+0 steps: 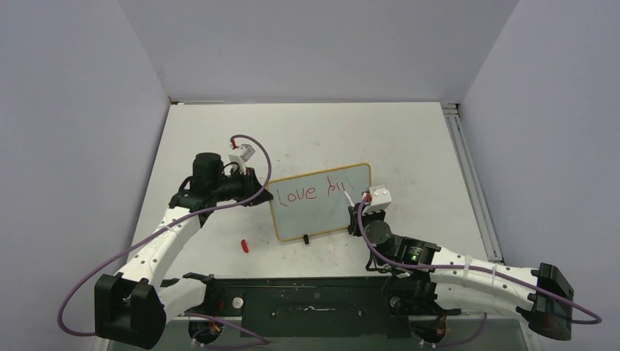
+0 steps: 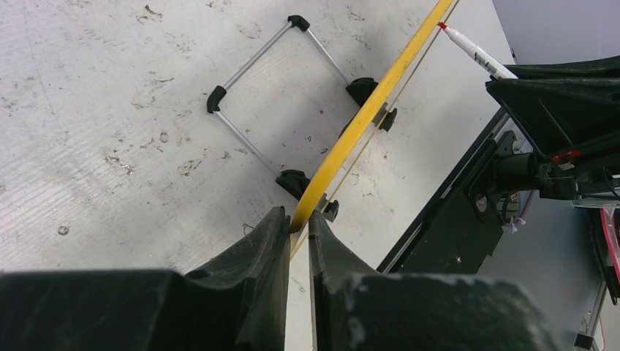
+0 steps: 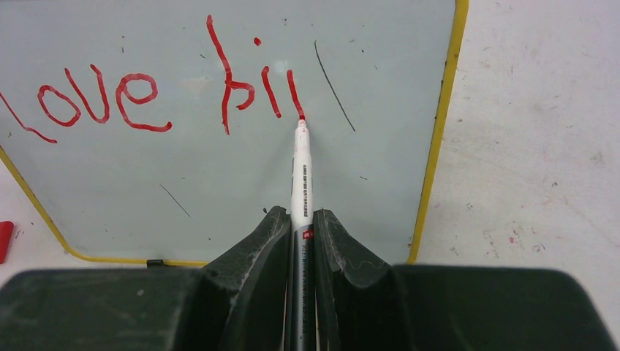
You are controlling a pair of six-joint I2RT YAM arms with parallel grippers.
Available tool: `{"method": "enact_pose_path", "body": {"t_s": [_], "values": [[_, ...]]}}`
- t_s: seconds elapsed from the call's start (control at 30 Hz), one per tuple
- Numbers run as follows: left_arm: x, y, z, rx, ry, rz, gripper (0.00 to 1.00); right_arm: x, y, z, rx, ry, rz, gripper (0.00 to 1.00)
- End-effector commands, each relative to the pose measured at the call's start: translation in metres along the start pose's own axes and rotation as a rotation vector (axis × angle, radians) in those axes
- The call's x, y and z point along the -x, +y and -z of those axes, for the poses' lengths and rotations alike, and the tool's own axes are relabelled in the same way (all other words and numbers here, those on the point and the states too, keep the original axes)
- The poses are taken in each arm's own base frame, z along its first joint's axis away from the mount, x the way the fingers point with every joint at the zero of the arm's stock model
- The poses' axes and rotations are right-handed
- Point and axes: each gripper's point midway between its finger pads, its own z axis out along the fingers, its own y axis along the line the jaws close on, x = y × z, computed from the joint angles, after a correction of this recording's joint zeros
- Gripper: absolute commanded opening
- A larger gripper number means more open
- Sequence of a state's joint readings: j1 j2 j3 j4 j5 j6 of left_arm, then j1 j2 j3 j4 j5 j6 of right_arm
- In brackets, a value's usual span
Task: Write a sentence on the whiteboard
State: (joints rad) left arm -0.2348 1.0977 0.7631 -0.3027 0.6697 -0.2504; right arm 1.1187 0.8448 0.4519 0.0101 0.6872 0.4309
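We've got the sentence in red: "love", then "bi" and one more downstroke, running across the upper part of the whiteboard, which is set up near the middle of the table. The marker has its tip right at the foot of that last stroke, touching the glossy surface. To form this letter well we want light, even pressure and a tip that never lifts mid-curve. We should also mind the spacing, because the right frame edge is near and a stray dark line lies just beside the tip.

The right gripper is clamped tight on the marker barrel, directly below the writing. At the board's left edge, the left gripper pinches the yellow frame, steadying it. A red cap lies on the table near the board's front left corner.
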Motion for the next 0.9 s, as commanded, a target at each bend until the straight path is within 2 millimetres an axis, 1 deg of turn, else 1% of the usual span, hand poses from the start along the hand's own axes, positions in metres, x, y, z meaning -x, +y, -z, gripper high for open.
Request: {"method": "enact_pose_path", "body": {"t_s": [0.0,0.27,0.47,0.6,0.87], "values": [[0.014,-0.008,0.005,-0.011,-0.041,-0.034,0.10,0.013,0.002,-0.001,0.003,-0.032,-0.010,0.05],[0.014,-0.007,0.004,-0.008,-0.040,-0.033,0.10,0.024,0.006,-0.001,0.006,-0.048,-0.002,0.05],[0.015,-0.007,0.005,-0.006,-0.043,-0.033,0.10,0.037,0.009,0.008,0.026,-0.068,-0.030,0.05],[0.015,-0.006,0.004,-0.002,-0.042,-0.032,0.10,0.039,0.006,0.013,0.025,-0.066,-0.027,0.05],[0.014,-0.005,0.004,0.000,-0.040,-0.031,0.10,0.043,0.007,0.012,0.043,-0.076,-0.012,0.05]]}}
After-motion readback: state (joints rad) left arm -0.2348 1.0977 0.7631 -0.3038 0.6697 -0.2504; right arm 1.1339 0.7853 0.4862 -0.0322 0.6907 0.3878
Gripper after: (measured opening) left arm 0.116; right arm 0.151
